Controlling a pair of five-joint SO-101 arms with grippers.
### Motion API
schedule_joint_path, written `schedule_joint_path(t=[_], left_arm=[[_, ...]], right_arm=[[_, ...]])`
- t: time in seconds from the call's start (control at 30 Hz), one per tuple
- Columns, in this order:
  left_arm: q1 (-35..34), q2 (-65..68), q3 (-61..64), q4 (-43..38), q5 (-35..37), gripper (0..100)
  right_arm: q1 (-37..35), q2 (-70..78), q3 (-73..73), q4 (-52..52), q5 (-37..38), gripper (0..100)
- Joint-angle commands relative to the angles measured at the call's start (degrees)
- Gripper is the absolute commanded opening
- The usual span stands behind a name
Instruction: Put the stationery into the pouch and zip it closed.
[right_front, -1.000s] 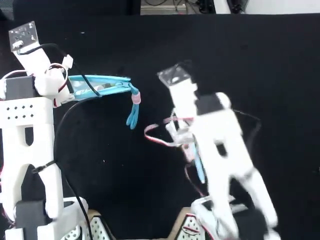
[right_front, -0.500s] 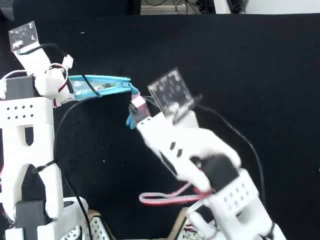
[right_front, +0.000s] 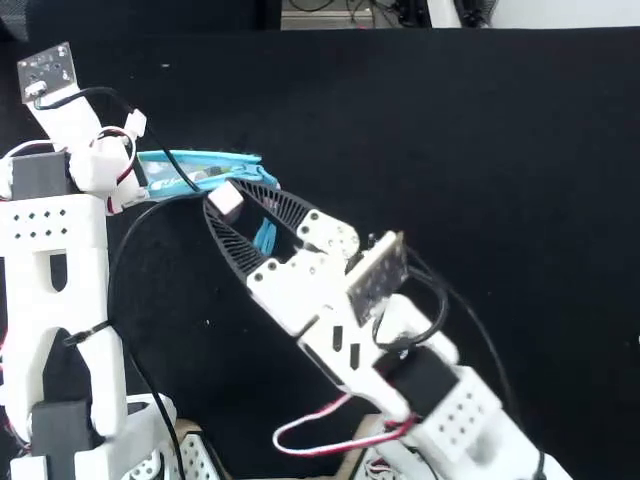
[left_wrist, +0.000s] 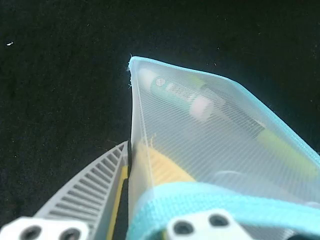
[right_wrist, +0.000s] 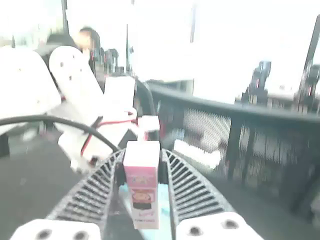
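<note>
The right claw pinches a pink eraser at its tips, just beside the pouch. The left claw is clamped on the pouch's far end (pens inside).

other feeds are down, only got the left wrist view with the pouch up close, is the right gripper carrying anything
Observer: Yes, the right gripper is shut on a pink eraser.
Operator: where is it relative to the pouch
Observer: In the high view the eraser is right at the free end of the pouch; I cannot tell if they touch.
Operator: see the zip pull
Observer: Yes, a teal pull strap shows by that end, between the right gripper's fingers.
</note>
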Motion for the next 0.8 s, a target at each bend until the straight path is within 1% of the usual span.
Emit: schedule_joint_path(t=[0.0, 0.07, 0.13, 0.23, 0.37, 0.43, 0.77], left_arm=[[-0.5, 0.7, 0.9, -0.3, -0.4, 3], [-0.5, 0.7, 0.9, -0.3, -0.4, 3], [-0.5, 0.7, 0.9, -0.3, -0.4, 3], [-0.5, 0.7, 0.9, -0.2, -0.4, 3], [-0.5, 0.7, 0.9, -0.2, -0.4, 3], [-0.5, 0.7, 0.9, -0.2, -0.4, 3], [-0.5, 0.7, 0.9, -0.1, -0.4, 3]], right_arm=[[-0.4, 1.1, 6.2, -18.3, 0.0, 1.1], [-0.4, 1.6, 8.8, -24.0, 0.0, 1.1], [-0.3, 2.2, 10.1, -26.9, 0.0, 1.1], [1.8, 3.5, 9.8, -27.8, 0.0, 1.1], [6.8, 6.8, 7.4, -29.4, -0.3, 1.1], [8.2, 9.5, 5.3, -29.3, -0.4, 1.1], [8.4, 24.8, -3.4, -29.3, -0.4, 1.1]])
